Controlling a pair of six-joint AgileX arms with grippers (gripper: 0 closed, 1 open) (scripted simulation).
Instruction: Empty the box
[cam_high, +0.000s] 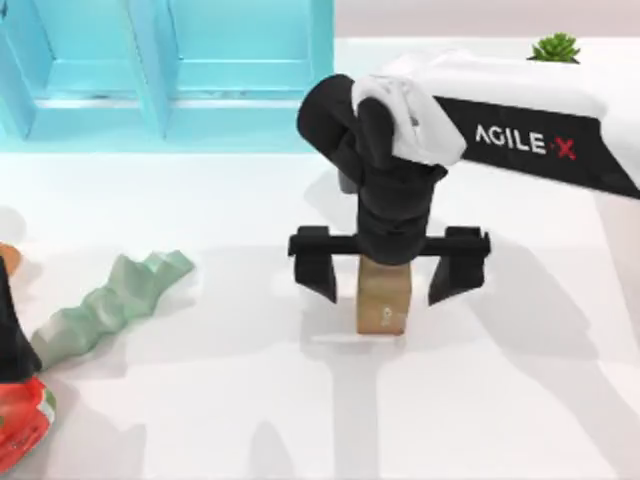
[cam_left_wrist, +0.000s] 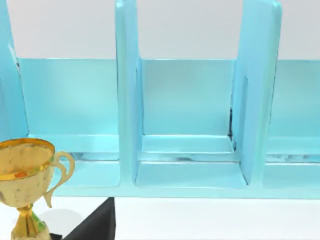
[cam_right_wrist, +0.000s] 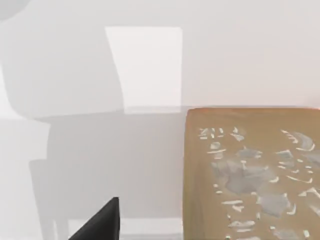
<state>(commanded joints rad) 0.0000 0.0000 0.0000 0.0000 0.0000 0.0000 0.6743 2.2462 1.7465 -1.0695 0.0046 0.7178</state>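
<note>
Right tool (cam_high: 390, 270) spread wide open, straddling the tan box (cam_high: 382, 300) at centre of the white desk (cam_high: 520, 400). Left tool at left edge: state cannot tell. Green jagged piece (cam_high: 110, 305) lies lower left.

A shelf (cam_high: 170, 70) stands at the table's (cam_high: 520, 400) back left, with a plant (cam_high: 555, 47) at the back right. Near the middle lies a block (cam_high: 382, 297), with the right gripper (cam_high: 388, 270) above it, one finger to each side. A jagged piece (cam_high: 105, 305) lies at the left, and a trophy (cam_left_wrist: 25, 185) stands before the shelf.
</note>
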